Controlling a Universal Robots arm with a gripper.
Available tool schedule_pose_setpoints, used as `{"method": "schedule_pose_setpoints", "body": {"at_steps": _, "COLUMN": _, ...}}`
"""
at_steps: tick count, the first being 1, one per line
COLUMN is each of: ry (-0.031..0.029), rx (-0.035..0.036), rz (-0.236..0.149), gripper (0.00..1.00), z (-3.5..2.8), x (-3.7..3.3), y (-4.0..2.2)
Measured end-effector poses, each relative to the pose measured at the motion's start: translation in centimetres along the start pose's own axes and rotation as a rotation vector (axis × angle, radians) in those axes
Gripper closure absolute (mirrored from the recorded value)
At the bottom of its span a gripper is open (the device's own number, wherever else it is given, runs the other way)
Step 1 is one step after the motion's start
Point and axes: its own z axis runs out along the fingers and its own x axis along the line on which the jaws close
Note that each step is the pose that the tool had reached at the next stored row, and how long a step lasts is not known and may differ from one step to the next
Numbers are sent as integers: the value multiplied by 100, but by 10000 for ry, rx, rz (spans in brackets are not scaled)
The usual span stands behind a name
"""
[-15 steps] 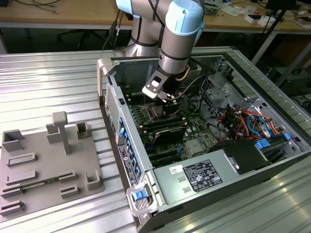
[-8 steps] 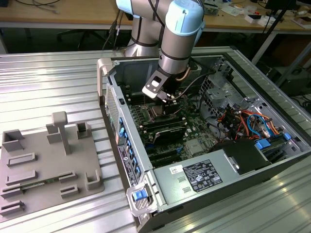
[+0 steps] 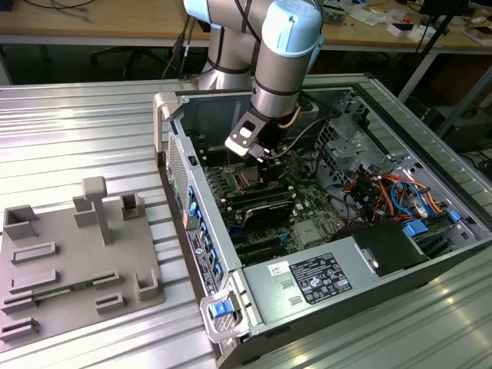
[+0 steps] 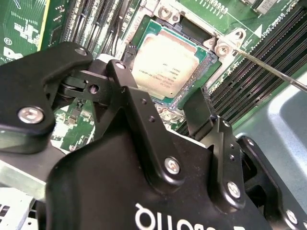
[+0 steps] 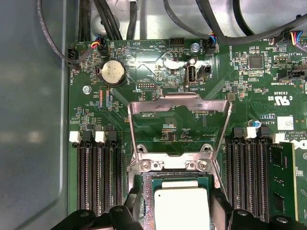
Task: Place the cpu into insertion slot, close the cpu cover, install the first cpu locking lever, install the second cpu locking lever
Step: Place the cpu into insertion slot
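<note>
Computer case (image 3: 196,223) interior: cpu (image 5: 181,208) in insertion slot (image 5: 147,191) (cpu cover (image 5: 180,101) open).

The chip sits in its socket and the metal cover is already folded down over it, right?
No. The chip sits in its socket, but the metal cover is swung open, away from the chip, as the first wrist view shows.

The cpu (image 4: 165,60) has a matt silver-grey metal top. Beside the cpu, the cover (image 5: 180,100) is thin, shiny bare metal, and the board (image 5: 216,86) around it looks glossy green.
</note>
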Motion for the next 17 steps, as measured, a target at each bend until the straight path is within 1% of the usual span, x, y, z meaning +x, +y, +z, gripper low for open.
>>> {"method": "schedule_pose_setpoints", "body": {"at_steps": 3, "ry": 0, "rx": -1, "rz": 4, "gripper": 32, "z": 2, "x": 3, "y": 0}}
{"method": "schedule_pose_setpoints", "body": {"at_steps": 6, "ry": 0, "rx": 0, "rz": 22, "gripper": 32, "z": 10, "x": 38, "y": 1}}
{"method": "schedule_pose_setpoints", "body": {"at_steps": 8, "ry": -2, "rx": 1, "rz": 49, "gripper": 32, "z": 14, "x": 48, "y": 2}}
{"method": "schedule_pose_setpoints", "body": {"at_steps": 14, "ry": -12, "rx": 5, "rz": 229, "gripper": 32, "z": 32, "x": 49, "y": 0}}
{"method": "schedule_pose_setpoints", "body": {"at_steps": 15, "ry": -5, "rx": 0, "rz": 124, "gripper": 32, "z": 33, "x": 48, "y": 1}}
{"method": "schedule_pose_setpoints", "body": {"at_steps": 17, "ry": -1, "rx": 0, "rz": 29, "gripper": 32, "z": 17, "x": 46, "y": 1}}
